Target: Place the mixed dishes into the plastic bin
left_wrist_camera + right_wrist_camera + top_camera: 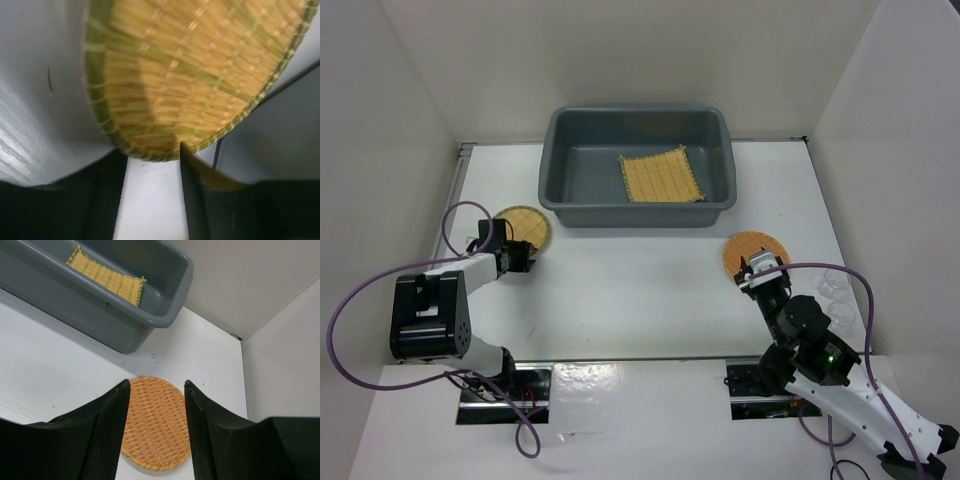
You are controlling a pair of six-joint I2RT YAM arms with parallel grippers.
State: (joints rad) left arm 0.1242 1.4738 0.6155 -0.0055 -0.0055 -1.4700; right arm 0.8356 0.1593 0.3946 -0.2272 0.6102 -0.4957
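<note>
Near the orange disc (pixel 755 250) stand clear cups (pixel 837 284) (overhead only).

The plastic bin (pixel 630 208) is smooth grey moulded plastic with a soft satin sheen on its rolled rim. The square mat (pixel 661 177) is matt yellow bamboo slats bound by thread, with a greenish stitched edge. The yellow disc (pixel 190 75) is coarse woven straw-like strips with green bands; the wrist view is blurred. The orange disc (pixel 155 422) has a fine, dry basket weave. The cups (pixel 835 290) are clear, glossy plastic. The table (pixel 640 290) is white and matt, faintly ribbed close up, with a mirror-bright metal strip (pixel 640 380) at its near edge. The right gripper (pixel 156 385) has fingers (pixel 107 435) of black, finely stippled matt material.
</note>
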